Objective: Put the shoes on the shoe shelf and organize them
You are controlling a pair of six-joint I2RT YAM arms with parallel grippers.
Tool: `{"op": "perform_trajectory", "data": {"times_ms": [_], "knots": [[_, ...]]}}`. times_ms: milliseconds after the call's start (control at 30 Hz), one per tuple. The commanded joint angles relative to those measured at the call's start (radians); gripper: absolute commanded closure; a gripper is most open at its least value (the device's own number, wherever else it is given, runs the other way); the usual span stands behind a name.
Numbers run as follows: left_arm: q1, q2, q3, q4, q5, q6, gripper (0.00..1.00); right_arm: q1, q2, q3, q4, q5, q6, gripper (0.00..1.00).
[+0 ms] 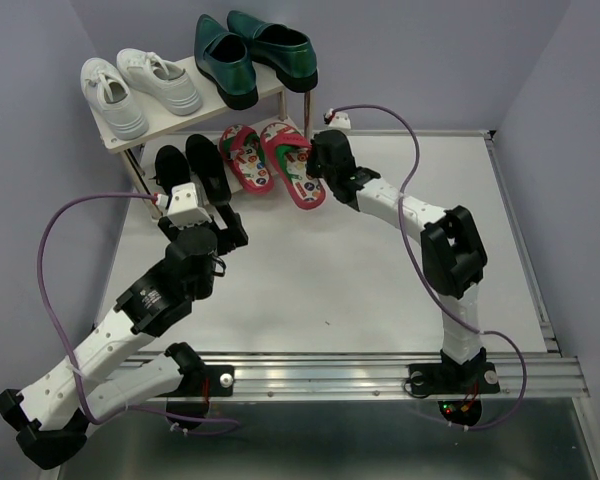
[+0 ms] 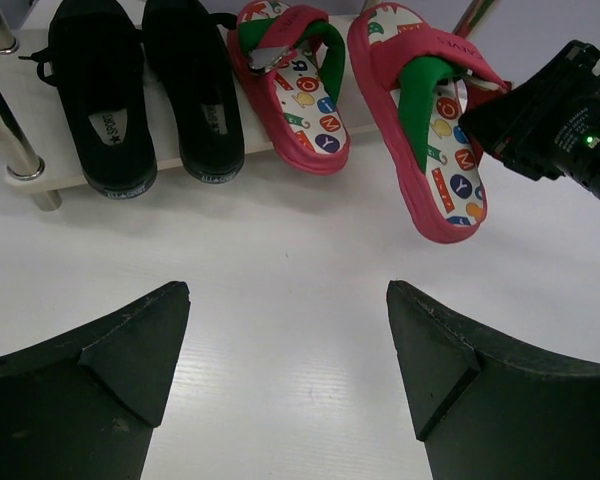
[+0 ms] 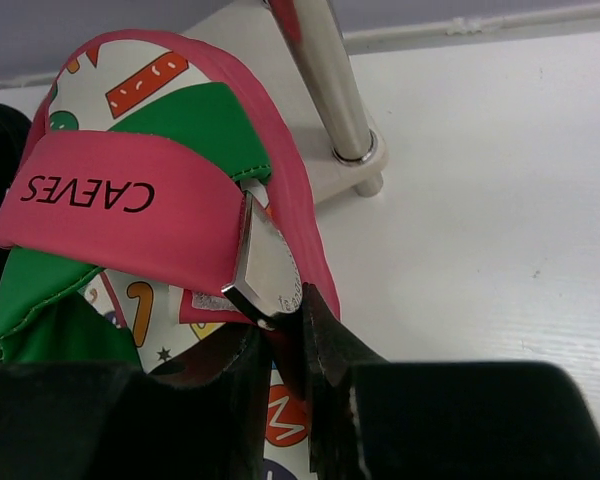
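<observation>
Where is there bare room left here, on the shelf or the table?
Both shelf tiers are crowded: sneakers and loafers above, black shoes and flip-flops below. Bare table lies between the left arm and the right arm, and right of the latter.

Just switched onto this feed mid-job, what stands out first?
The right pincer is shut on the strap of a red flip-flop that juts off the lower tier's front edge. Glossy green loafers sit on the top tier, and the left pincer hangs open over the table before the black shoes.

Wide-splayed left gripper (image 2: 287, 300), tightly pinched right gripper (image 3: 292, 335), both low.
</observation>
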Motion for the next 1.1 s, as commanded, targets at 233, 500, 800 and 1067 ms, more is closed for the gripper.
{"op": "perform_trajectory", "data": {"times_ms": [233, 500, 800, 1067], "knots": [[0.002, -0.015, 0.026, 0.0, -0.05, -0.007, 0.09, -0.007, 0.083, 0.215, 0.159, -0.002, 0.086, 0.99], [0.002, -0.009, 0.028, -0.011, -0.056, -0.018, 0.09, -0.016, 0.185, 0.322, 0.215, 0.016, 0.135, 0.99], [0.002, 0.002, 0.034, -0.025, -0.061, -0.03, 0.09, -0.016, 0.254, 0.368, 0.266, 0.105, 0.14, 0.99], [0.002, 0.013, 0.037, -0.031, -0.065, -0.037, 0.09, -0.016, 0.255, 0.319, 0.379, 0.078, 0.155, 0.99]]}}
